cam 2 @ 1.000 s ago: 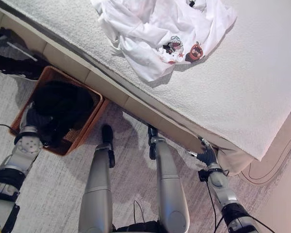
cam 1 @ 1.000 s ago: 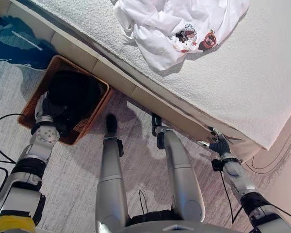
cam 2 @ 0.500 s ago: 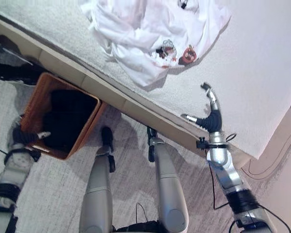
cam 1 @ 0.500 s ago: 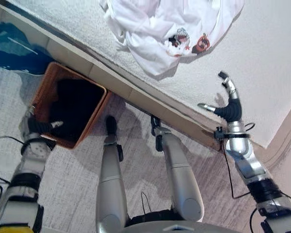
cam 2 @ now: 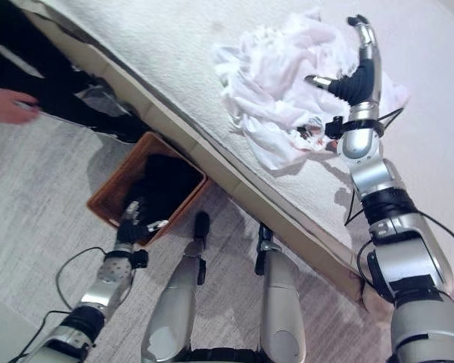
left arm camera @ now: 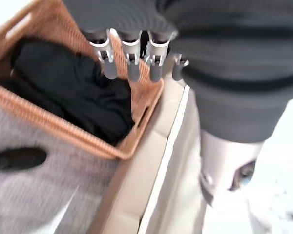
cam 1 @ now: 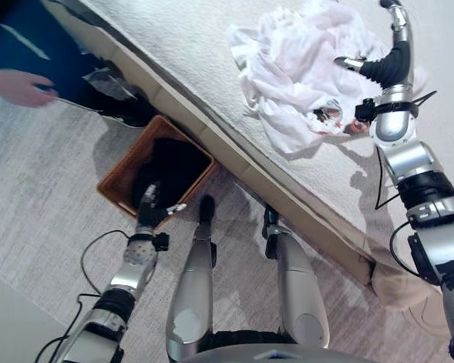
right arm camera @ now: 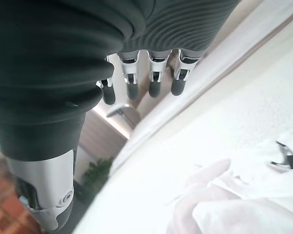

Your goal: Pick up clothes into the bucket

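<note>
A crumpled white shirt with a small printed figure lies on the bed. My right hand hovers open over the shirt's right edge, fingers straight and thumb spread; in the right wrist view its fingers hang above the white cloth. On the floor by the bed's side stands a brown woven basket with black clothes in it. My left hand is open at the basket's near rim, its fingers straight over the black cloth.
A person's hand reaches in at the upper left, with dark and blue clothing behind it near the bed's corner. The bed's beige side panel runs diagonally past the basket. Grey carpet spreads to the left.
The view has swung. My right hand rose from the bed's edge to above the white shirt. My left hand came out of the basket to its rim. A person's hand appeared.
</note>
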